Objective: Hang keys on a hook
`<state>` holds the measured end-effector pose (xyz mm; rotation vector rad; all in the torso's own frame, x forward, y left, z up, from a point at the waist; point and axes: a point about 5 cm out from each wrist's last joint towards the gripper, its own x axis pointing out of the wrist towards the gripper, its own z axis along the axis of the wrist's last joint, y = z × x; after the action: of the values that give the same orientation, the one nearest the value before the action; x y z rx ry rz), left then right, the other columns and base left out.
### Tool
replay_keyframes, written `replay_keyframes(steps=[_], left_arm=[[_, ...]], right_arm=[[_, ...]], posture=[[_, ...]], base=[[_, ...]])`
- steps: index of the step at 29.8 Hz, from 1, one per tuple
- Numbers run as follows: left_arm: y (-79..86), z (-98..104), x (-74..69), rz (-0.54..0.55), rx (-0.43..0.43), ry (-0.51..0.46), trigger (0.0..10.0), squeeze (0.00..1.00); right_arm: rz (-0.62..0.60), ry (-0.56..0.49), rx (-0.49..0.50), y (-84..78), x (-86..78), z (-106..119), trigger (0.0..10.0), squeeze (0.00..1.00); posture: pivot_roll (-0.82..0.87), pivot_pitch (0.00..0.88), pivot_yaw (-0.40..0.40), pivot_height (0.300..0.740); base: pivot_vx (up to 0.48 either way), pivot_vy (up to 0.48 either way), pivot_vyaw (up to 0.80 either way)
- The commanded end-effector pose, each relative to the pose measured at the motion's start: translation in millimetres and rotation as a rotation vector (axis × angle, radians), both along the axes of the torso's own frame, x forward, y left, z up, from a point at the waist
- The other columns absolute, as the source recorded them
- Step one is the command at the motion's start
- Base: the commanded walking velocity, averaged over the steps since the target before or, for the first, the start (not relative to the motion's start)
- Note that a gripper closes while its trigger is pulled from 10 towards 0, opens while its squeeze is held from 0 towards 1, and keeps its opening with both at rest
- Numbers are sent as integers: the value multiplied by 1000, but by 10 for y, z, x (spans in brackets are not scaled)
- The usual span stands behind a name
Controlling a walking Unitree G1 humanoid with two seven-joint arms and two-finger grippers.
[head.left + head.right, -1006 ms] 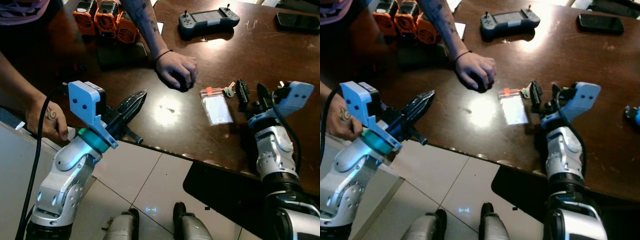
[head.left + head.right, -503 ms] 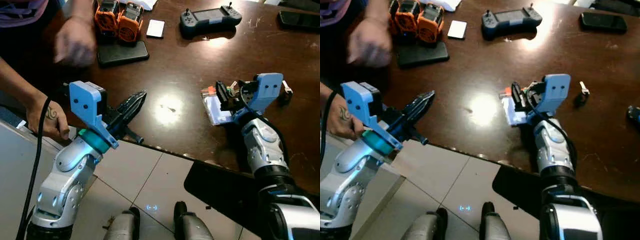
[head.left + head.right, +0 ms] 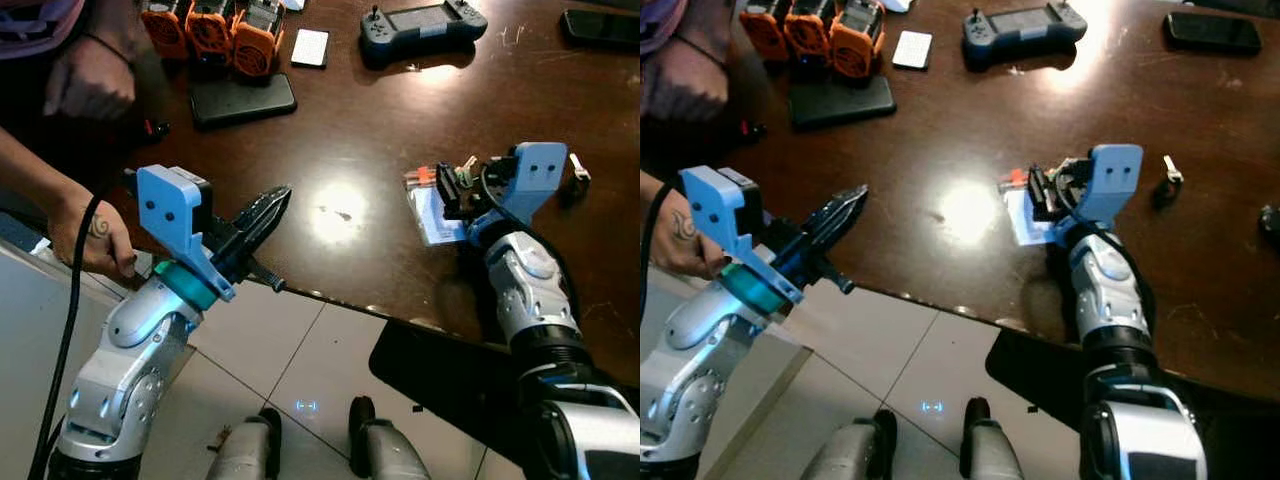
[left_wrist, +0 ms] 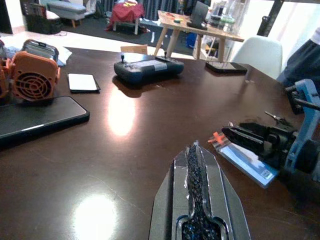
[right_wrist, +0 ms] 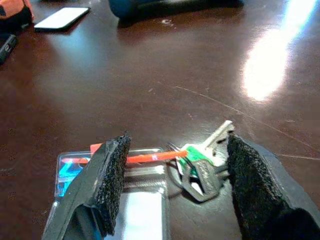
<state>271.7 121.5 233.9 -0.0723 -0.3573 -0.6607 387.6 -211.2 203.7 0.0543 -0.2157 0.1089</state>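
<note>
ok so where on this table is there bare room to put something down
Free: the dark wood between the black phone, the game controller and the keys. Crowded: the far left corner with orange battery packs, and around the badge holder under the right gripper.

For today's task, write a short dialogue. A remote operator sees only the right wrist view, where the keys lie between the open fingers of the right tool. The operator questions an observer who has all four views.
Operator: My right tool is open around the keys. Where is the left tool?
Observer: The left tool is shut and sits over the near edge of the table, well to the left of the keys.
Operator: Is anyone close to the robot?
Observer: Yes. A person's hand rests at the table edge beside the left arm.
</note>
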Motion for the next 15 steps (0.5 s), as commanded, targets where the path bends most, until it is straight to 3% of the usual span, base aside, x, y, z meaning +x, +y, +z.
replay_keyframes(steps=[1, 8, 9, 11, 12, 15], left_arm=[[-6, -19, -37, -8, 5, 9, 10000, 0], [-11, -8, -47, -10, 5, 10, 10000, 0], [-10, -5, -46, -10, 5, 10, 10000, 0], [-10, -5, -46, -10, 5, 10, 10000, 0], [-7, 1, -43, -9, 6, 9, 10000, 0], [-4, 6, -40, -8, 6, 7, 10000, 0]], right_arm=[[2, 67, -8, 14, -10, -147, 10000, 0], [-33, 151, -36, 36, 29, -198, 10000, 0], [-45, 166, -32, 26, 34, -205, 5608, 0], [-45, 166, -32, 26, 34, -205, 5608, 0], [-62, 189, -26, 4, 39, -217, 353, 0], [-79, 216, -20, -30, 42, -231, 0, 0]], posture=[[123, 345, 111, 740], [125, 349, 113, 740], [124, 348, 112, 740], [124, 348, 112, 740], [122, 347, 112, 740], [123, 347, 110, 740]], base=[[0, 0, 0], [0, 0, 0], [0, 0, 0], [0, 0, 0], [0, 0, 0], [0, 0, 0]])
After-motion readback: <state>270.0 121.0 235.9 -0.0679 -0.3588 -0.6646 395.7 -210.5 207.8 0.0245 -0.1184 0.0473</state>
